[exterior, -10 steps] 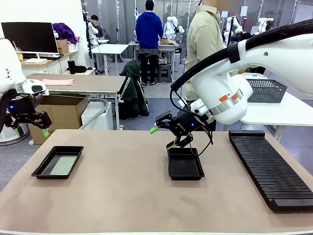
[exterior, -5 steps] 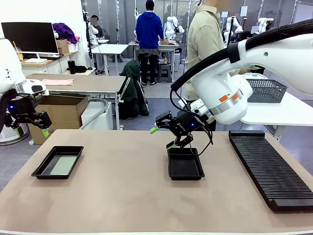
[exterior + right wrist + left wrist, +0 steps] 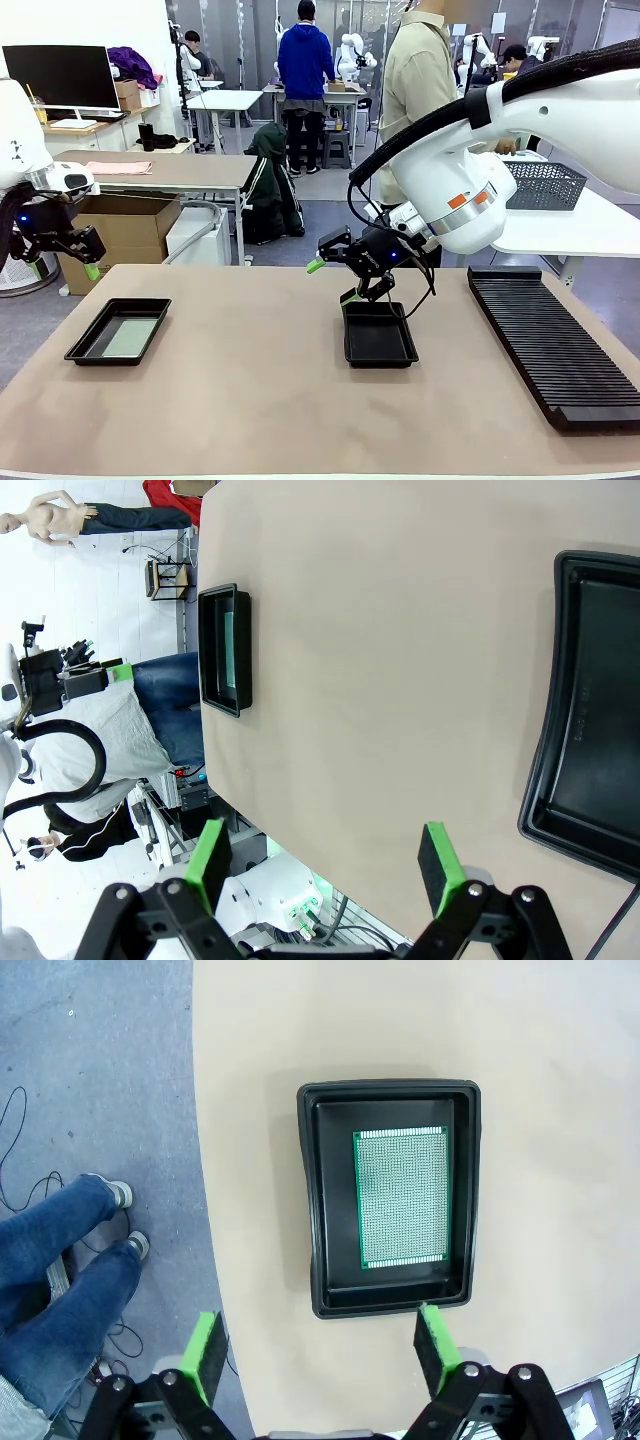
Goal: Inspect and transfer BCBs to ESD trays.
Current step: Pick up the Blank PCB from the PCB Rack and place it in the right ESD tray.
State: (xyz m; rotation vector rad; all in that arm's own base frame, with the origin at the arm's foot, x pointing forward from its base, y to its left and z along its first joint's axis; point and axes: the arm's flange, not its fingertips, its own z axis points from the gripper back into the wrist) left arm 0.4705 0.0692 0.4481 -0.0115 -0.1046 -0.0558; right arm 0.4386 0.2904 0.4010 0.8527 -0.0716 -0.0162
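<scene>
At the desk's (image 3: 250,400) left edge, a BCB (image 3: 402,1198) lies flat in one ESD tray (image 3: 312,1200) below the open, empty left hand (image 3: 320,1350); the open right hand (image 3: 333,281) hovers by the second ESD tray (image 3: 380,342).

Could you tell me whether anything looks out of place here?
Nothing stands out: the BCB lies flat and square in the left tray, the middle tray is bare, left gripper and right gripper open.
</scene>
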